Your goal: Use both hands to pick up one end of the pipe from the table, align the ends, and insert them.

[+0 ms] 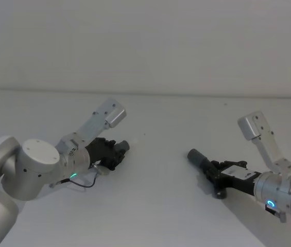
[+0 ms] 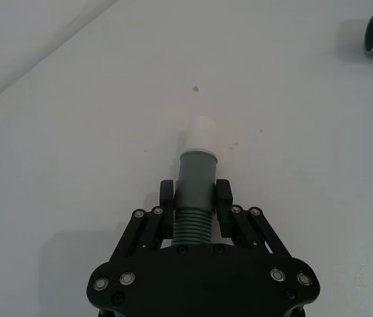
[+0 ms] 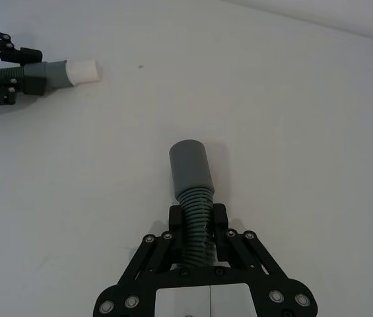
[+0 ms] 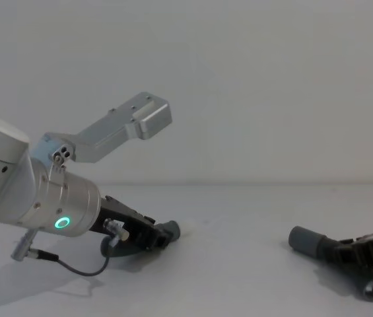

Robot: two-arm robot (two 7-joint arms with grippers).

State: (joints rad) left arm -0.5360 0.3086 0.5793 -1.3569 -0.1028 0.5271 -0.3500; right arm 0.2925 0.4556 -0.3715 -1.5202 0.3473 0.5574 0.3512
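While the left gripper (image 2: 195,198) clenches its fingers (image 2: 166,193) on the collar of the white-tipped pipe piece (image 2: 196,175), the tip jutting beyond them, the right gripper (image 3: 198,223) grasps the grey-collared piece (image 3: 189,170) by its ribbed part; both lie low on the surface (image 1: 155,206), well apart.

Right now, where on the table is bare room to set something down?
Bare: the table between the white-tipped pipe end and the grey pipe end, and the far strip behind them. Crowded: around the left tool and right tool.
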